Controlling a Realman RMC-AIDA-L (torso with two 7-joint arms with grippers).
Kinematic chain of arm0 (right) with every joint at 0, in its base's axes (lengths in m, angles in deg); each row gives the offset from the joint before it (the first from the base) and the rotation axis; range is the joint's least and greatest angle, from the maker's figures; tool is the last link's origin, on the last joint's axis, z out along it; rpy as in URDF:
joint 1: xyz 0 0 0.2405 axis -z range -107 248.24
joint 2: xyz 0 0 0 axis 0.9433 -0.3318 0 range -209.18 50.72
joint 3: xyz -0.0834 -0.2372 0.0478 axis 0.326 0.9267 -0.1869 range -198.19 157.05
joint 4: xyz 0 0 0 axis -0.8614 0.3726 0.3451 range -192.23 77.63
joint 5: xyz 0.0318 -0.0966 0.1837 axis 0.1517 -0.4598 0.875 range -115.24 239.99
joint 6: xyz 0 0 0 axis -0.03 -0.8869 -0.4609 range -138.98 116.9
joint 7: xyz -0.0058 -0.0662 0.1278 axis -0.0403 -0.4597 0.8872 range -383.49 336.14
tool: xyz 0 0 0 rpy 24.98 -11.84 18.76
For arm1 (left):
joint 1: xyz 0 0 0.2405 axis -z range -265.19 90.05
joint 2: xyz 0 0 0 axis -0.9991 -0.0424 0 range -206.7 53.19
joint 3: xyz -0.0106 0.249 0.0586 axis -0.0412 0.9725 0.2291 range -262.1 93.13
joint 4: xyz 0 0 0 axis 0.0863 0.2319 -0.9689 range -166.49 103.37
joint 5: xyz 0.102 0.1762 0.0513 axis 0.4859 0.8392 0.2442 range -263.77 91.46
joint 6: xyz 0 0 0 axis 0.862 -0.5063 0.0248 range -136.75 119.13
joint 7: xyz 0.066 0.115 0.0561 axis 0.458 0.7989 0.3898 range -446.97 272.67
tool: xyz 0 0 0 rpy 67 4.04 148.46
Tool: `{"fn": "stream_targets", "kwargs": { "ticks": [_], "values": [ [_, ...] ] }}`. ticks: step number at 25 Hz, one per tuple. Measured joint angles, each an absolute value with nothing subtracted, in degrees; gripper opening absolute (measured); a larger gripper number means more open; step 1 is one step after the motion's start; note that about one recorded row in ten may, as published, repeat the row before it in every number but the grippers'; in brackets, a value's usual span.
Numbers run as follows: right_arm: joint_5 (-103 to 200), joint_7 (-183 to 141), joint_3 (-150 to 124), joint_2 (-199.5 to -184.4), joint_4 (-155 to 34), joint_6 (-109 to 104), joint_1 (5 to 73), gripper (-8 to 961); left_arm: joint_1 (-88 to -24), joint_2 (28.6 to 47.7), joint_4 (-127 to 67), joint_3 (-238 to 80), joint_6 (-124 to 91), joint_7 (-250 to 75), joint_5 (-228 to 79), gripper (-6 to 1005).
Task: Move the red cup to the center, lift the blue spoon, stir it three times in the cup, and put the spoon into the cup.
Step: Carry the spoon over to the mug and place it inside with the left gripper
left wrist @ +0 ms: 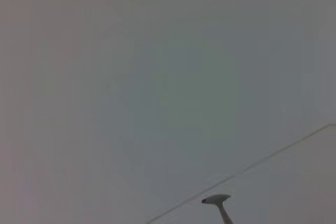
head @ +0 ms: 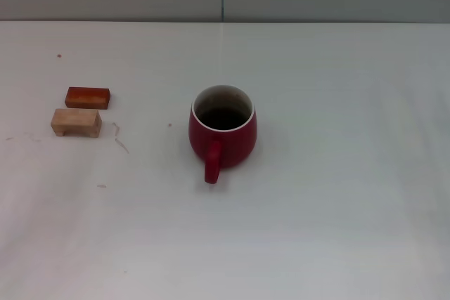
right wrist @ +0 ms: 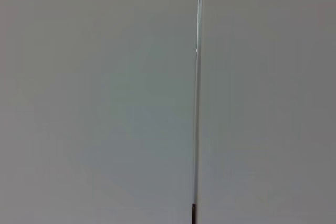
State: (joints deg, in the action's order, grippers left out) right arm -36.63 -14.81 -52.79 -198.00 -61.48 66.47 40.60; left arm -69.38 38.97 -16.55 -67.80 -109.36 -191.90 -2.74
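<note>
White table point(head: 337, 230) — red cup point(head: 222, 133) upright mid-table.

One red cup point(head: 222, 135) is being shown near the middle of the table point(head: 337, 216). Two wooden blocks are being shown toward its left edge: one orange-red block point(head: 87, 97) and one tan block point(head: 76, 121). One spoon point(left wrist: 219, 205) is being shown in the left wrist view only.

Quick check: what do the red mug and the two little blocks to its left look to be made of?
The red cup: likely glazed ceramic, with a smooth dark-red wall and thin white rim. Tan block: pale, matte, looks like unfinished wood. Orange-red block: probably stained or painted wood, slightly shinier.
</note>
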Motion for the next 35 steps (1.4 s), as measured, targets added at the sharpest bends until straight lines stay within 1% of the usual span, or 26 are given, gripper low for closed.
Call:
{"fn": "stream_targets", "kwargs": {
  "ticks": [13,24,29,35],
  "values": [
    [-36.5,-14.9,-53.0,-198.05,-60.8,66.5,41.5,647,-68.0,38.83,-4.6,-66.9,-120.3,-190.5,-2.7,167],
    [-36.3,-14.9,-53.2,-198.15,-60.0,66.8,42.4,647,-67.0,39.08,6.9,-58.4,-120.5,-189.0,-2.7,166],
    [-35.9,-14.9,-53.2,-198.14,-59.8,66.9,42.6,647,-65.8,38.88,12.3,-54.1,-120.0,-189.0,-1.1,166],
    [-35.8,-14.9,-53.2,-198.14,-59.5,67.0,43.1,647,-63.8,39.53,17.6,-52.5,-119.8,-189.0,4.6,166]
  ]
}}
